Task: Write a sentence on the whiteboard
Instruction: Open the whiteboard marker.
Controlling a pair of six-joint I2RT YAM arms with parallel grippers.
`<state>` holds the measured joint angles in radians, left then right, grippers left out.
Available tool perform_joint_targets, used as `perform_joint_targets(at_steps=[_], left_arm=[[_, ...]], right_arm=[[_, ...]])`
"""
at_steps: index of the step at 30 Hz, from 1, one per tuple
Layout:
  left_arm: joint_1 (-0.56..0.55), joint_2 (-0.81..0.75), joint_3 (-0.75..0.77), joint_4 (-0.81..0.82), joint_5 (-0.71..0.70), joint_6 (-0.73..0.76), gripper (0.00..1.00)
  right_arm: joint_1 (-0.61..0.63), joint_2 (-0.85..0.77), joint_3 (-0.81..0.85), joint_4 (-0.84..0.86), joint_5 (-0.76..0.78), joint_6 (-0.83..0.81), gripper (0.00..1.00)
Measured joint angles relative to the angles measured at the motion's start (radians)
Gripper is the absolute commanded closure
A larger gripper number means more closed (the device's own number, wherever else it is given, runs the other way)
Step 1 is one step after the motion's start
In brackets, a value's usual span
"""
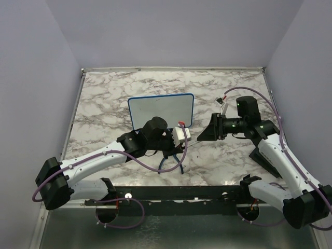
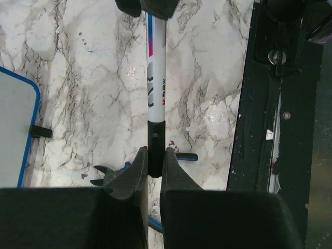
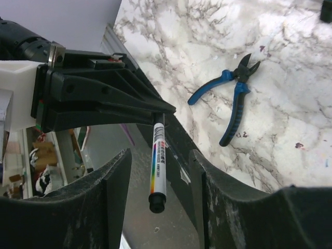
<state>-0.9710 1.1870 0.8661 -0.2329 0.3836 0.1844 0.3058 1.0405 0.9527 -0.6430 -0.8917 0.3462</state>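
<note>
The whiteboard [image 1: 161, 110] stands upright mid-table, blue-framed; no writing shows on it, and its corner shows in the left wrist view [image 2: 15, 124]. My left gripper [image 2: 154, 155] is shut on the black end of a white marker [image 2: 155, 78] and holds it level above the table, in front of the board. The marker [image 3: 158, 166] points between the fingers of my right gripper [image 3: 158, 155], which is open, with both jaws clear of it. In the top view the left gripper [image 1: 182, 136] and the right gripper [image 1: 203, 134] face each other.
Blue-handled pliers [image 1: 174, 163] lie on the marble below the left gripper, also in the right wrist view [image 3: 233, 93]. The black base rail [image 2: 270, 104] runs along the near table edge. Walls close in the back and both sides.
</note>
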Motion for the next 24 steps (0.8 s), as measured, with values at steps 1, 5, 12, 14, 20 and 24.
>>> perform_joint_targets(at_steps=[1,5,12,14,20,24], left_arm=[[0.000,0.001,0.000,0.001,0.003,0.000,1.00],[0.000,0.011,0.000,0.001,0.010,0.000,1.00],[-0.002,0.011,0.000,0.005,0.013,0.000,1.00],[-0.002,0.011,0.000,0.006,0.013,0.000,1.00],[-0.003,0.011,0.000,0.006,0.013,0.000,1.00],[-0.005,0.011,0.000,0.005,0.015,-0.001,1.00]], right_arm=[[0.011,0.004,-0.009,0.011,-0.005,0.006,0.48],[0.036,0.008,-0.032,0.043,-0.019,0.029,0.50],[0.045,0.008,-0.055,0.071,-0.040,0.044,0.64],[0.047,0.008,-0.055,0.068,-0.041,0.038,0.68],[0.050,0.012,-0.055,0.061,-0.042,0.018,0.80],[0.055,0.024,-0.055,0.051,-0.038,-0.001,0.95]])
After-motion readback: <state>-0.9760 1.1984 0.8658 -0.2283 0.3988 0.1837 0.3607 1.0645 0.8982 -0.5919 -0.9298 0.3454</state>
